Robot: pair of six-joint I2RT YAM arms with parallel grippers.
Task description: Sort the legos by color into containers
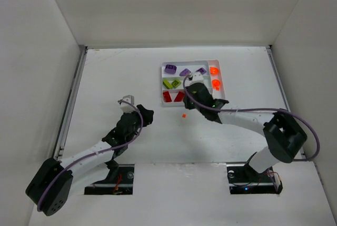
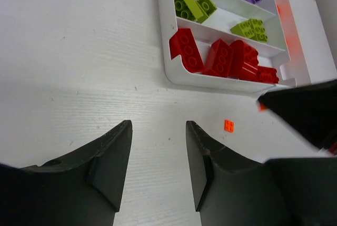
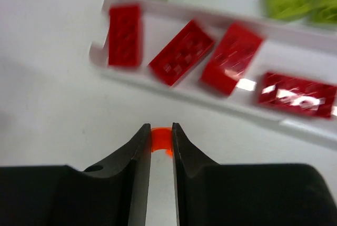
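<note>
The white tray (image 1: pixel 162 86) holds purple bricks (image 1: pixel 185 71) in its far slot, lime green bricks (image 1: pixel 171 83) in the middle slot, red bricks (image 1: pixel 172 96) in the near slot and orange pieces (image 1: pixel 214 77) in the narrow end slot. My right gripper (image 1: pixel 188 98) hovers at the tray's near edge, shut on a small orange piece (image 3: pixel 161 137). The red bricks (image 3: pixel 181 52) lie just ahead of it. A tiny orange square lego (image 1: pixel 184 115) lies on the table in front of the tray; it also shows in the left wrist view (image 2: pixel 229 125). My left gripper (image 1: pixel 145 116) is open and empty, left of that piece.
White walls enclose the table on three sides. The right gripper's dark body (image 2: pixel 308 107) shows at the right of the left wrist view, close to the tray's near corner (image 2: pixel 176 76). The tray stands at the back, slightly right of the middle.
</note>
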